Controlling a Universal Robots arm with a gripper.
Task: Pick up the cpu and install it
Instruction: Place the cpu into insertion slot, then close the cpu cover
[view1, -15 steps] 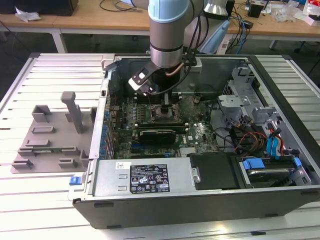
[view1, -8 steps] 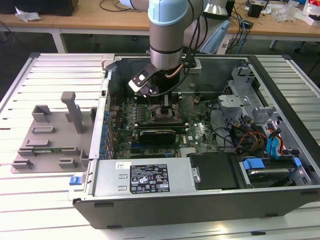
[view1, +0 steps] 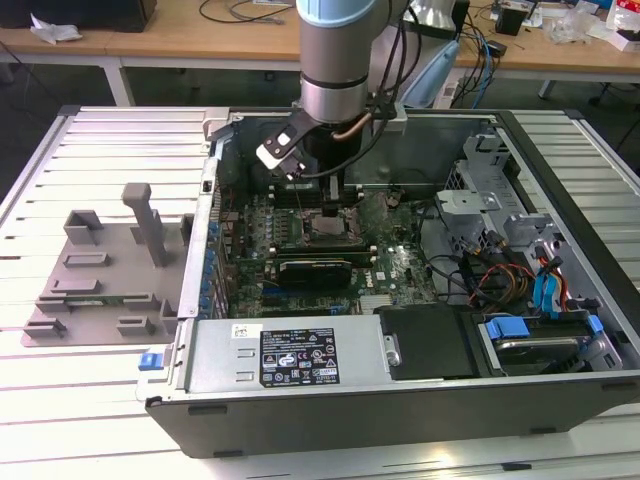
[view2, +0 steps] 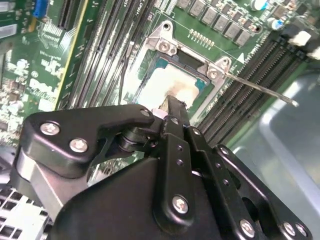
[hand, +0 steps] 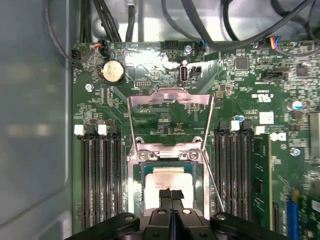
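Note:
The cpu (hand: 167, 178), a small square chip with a pale silver top, lies flat in the motherboard socket (hand: 137, 165); in the second wrist view the cpu (view2: 162, 82) sits inside the metal socket frame (view2: 165, 46). My gripper (hand: 171, 196) hangs straight over it, its two black fingers (view2: 175, 117) pressed together with no gap, tips at or just above the chip's top. Whether they touch it I cannot tell. In the exterior view the gripper (view1: 332, 208) reaches down into the open computer case above the socket (view1: 330, 230).
The socket's metal load plate (hand: 170, 100) stands flipped open, and a thin lever (view2: 260, 87) sticks out beside it. Memory slots (hand: 97, 175) flank the socket. A grey plastic tray (view1: 90, 285) lies outside the case at the exterior view's left. Cables and drive bays (view1: 520, 280) crowd the case's other side.

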